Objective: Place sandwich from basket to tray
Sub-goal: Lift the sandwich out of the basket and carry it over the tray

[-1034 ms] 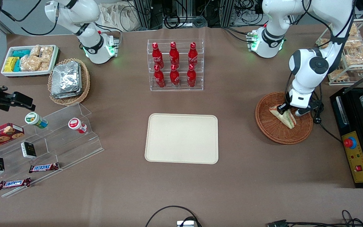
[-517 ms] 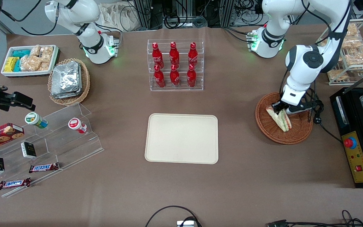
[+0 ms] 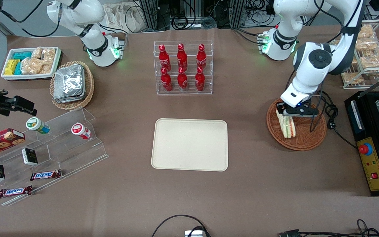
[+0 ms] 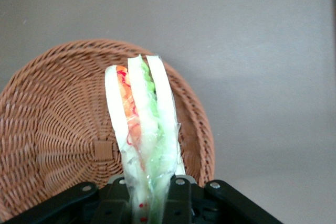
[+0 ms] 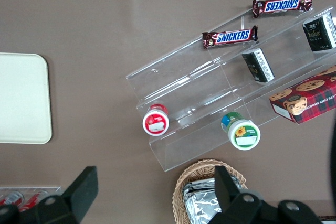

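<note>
Brown surface lay under the basket [image 3: 304,140], above which the jaws [image 3: 286,113] pinched the soft, wrapped, crushable sandwich [image 3: 287,125] by its crust end.

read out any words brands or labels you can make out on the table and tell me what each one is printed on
"SNICKERS": on the candy bar on the clear acrylic stand.
"SNICKERS": on the second candy bar on the same stand.
Too small or blurred to read: the red bottles, the two round lids, the small dark boxes and the cookie box.
No text: the sandwich held by the gripper above the basket, or the tray.
</note>
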You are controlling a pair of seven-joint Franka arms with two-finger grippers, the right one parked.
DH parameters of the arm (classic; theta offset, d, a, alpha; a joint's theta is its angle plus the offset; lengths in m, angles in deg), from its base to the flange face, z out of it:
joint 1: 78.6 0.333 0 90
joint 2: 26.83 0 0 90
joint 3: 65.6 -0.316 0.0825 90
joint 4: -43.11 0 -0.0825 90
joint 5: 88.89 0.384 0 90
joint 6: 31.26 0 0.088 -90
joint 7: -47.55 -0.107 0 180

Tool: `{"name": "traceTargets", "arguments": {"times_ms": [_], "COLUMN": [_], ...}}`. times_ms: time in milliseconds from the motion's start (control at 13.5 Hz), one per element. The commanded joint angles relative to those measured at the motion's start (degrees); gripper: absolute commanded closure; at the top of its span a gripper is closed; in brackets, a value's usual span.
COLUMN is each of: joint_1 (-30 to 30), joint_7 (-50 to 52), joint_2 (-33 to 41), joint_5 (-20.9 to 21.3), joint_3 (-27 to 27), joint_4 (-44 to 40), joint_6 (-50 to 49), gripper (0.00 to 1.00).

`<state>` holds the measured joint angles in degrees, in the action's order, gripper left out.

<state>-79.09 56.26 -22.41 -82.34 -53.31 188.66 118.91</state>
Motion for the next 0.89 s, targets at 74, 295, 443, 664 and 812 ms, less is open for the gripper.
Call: {"name": "traceTargets", "arguments": {"times_ms": [74,295,443,664,812], "joint_1": [-2.8,-8.4,-10.8,-14.6,-15.9], "joint_7": [-1.9,0.5,3.9,10.2,13.1], "joint_2": [-0.6,-4.1,-7.0,-13.4,-16.7], "joint_5": [-0.6,-3.5,-3.5,-3.1,-2.7], "joint_3": [2.7,2.7,2.8,2.7,2.7], "joint_4": [-3.8,-10.4,-14.8,-23.5,-27.2], "joint_6": [-2.2,-6.4,-8.6,-13.0,-13.4], "gripper": [0.83,0.83,0.83,0.83,0.83]}}
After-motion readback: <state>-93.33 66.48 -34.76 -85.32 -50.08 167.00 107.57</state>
